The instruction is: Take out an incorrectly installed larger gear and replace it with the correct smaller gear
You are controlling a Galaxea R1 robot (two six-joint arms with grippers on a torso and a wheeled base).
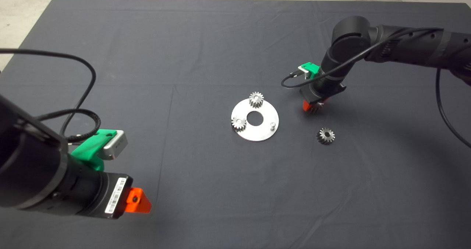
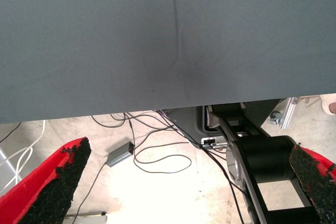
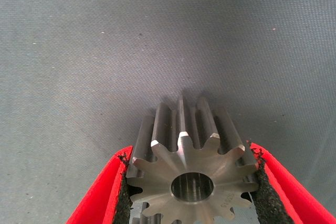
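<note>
Two small gears [image 1: 256, 99] [image 1: 238, 123] were seen from above seated on a round metal plate [image 1: 262, 130] at the middle of the counter [image 1: 184, 39], with a bare pin [image 1: 272, 124] at the plate's right. The smaller gear [image 1: 325, 135] lay on the mat to the plate's right, apart from it. Just beside the plate's upper right, the right pincer [image 1: 312, 108] was lowered near the mat with the larger gear [image 1: 315, 108] held in it. The left pincer [image 1: 137, 201] was parked at the lower left.

Its wrist view showed the left fingers [image 2: 58, 182] spread wide over the mat's edge and floor cables.

The right wrist view showed the larger gear [image 3: 191, 174] clamped between both pads.
</note>
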